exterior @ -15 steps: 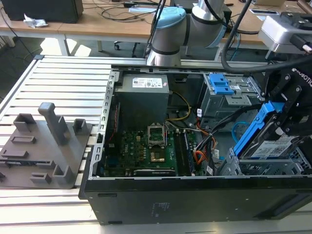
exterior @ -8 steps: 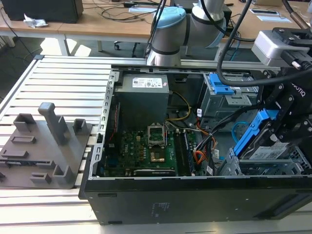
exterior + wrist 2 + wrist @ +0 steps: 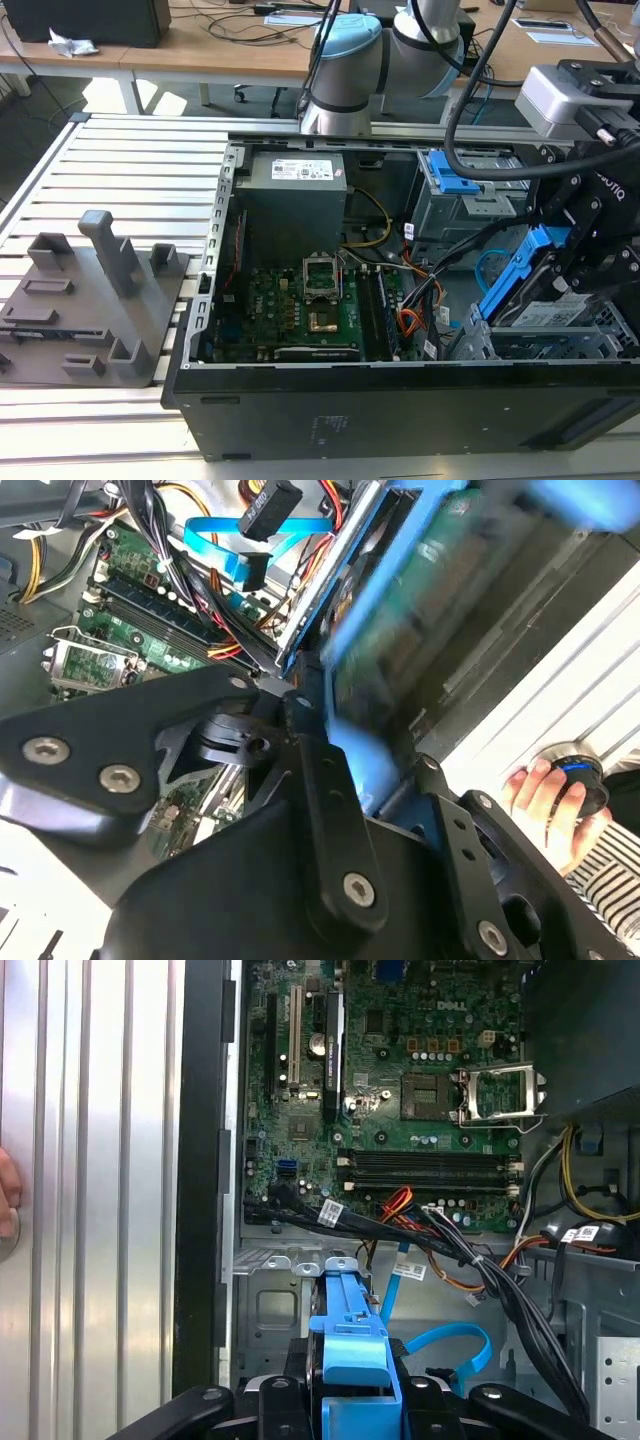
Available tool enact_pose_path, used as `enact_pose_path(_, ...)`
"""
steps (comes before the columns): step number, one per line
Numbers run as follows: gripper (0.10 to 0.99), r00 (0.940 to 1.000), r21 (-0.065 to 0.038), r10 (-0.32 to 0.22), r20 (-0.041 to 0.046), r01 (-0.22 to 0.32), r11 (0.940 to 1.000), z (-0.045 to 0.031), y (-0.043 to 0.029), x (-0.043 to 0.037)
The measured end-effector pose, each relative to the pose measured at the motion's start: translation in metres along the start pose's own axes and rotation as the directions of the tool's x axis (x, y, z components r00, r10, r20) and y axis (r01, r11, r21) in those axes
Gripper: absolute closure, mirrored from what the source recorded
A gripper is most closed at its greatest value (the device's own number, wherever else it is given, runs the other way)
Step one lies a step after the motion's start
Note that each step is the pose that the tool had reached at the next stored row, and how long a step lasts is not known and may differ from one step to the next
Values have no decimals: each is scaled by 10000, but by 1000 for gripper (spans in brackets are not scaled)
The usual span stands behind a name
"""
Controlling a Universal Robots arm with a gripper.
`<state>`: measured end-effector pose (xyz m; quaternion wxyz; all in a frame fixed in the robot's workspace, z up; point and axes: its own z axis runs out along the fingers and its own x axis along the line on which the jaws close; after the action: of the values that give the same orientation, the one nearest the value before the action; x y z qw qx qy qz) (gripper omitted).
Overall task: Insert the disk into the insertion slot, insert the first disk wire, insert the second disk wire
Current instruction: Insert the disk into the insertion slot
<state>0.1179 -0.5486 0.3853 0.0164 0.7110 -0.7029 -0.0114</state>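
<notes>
One disk (image 3: 548, 312) tilted over the insertion slot (image 3: 560, 347).
Hand (image 3: 355, 1402) clamped on the disk; one blue cable (image 3: 455, 1345) and one black wire bundle (image 3: 500, 1290) crowd alongside.

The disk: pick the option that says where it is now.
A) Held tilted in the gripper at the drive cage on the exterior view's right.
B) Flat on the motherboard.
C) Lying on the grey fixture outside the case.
A: in the exterior view the disk sits tilted in the gripper, its blue carrier between the fingers, over the insertion slot and not yet flat in it.
</notes>
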Motion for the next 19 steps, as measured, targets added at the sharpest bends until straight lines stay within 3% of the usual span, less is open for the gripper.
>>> enact_pose_path(1, 710, 10000, 0, 0, 3, 0, 10000, 0, 0, 0)
enact_pose_path(2, 647, 10000, 0, 0, 6, 0, 10000, 2, 0, -1)
enact_pose_path(6, 647, 10000, 0, 0, 4, 0, 10000, 2, 0, -1)
enact_pose_path(7, 663, 10000, 0, 0, 4, 0, 10000, 2, 0, 0)
enact_pose_path(9, 792, 10000, 1, 0, 5, 0, 10000, 2, 0, 0)
enact_pose_path(10, 792, 10000, 0, 0, 4, 0, 10000, 2, 0, 0)
enact_pose_path(13, 973, 10000, 0, 0, 4, 0, 10000, 3, 0, 0)
enact_pose_path(19, 980, 10000, 0, 0, 4, 0, 10000, 4, 0, 0)
